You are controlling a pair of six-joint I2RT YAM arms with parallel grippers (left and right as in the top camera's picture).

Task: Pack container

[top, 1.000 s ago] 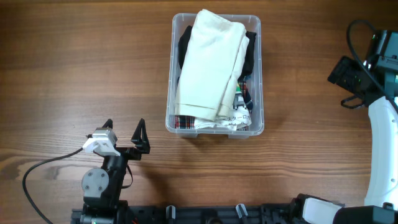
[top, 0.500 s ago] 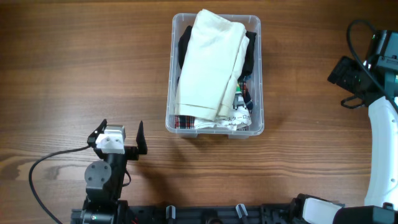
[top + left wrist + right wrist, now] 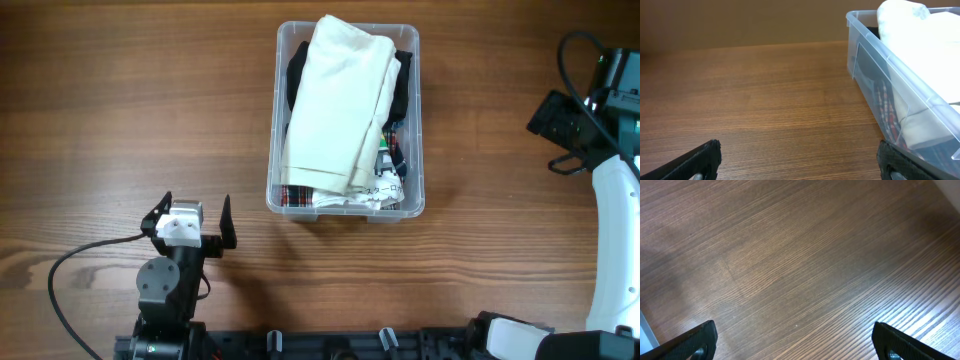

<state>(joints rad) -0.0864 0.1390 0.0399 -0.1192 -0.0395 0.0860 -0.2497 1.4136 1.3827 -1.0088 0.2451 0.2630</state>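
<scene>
The container (image 3: 276, 150), a clear plastic bin, stands at the table's centre. It is filled with folded clothes: a cream garment (image 3: 340, 100) lies on top, dark cloth (image 3: 297, 75) and a plaid piece (image 3: 295, 196) show beneath. My left gripper (image 3: 196, 202) is open and empty near the front edge, left of and below the bin. In the left wrist view the container (image 3: 880, 75) stands to the right of my left gripper (image 3: 800, 155). My right gripper (image 3: 556, 135) hangs at the far right, away from the bin. The right wrist view shows this gripper (image 3: 795, 337) open over bare wood.
A black cable (image 3: 75, 268) loops on the table beside the left arm's base. The white right arm (image 3: 612, 240) rises along the right edge. Wooden tabletop (image 3: 130, 100) stretches to the left of the bin.
My left gripper swung a little to the left and straightened, then stopped. The right arm and the bin's contents have not moved.
</scene>
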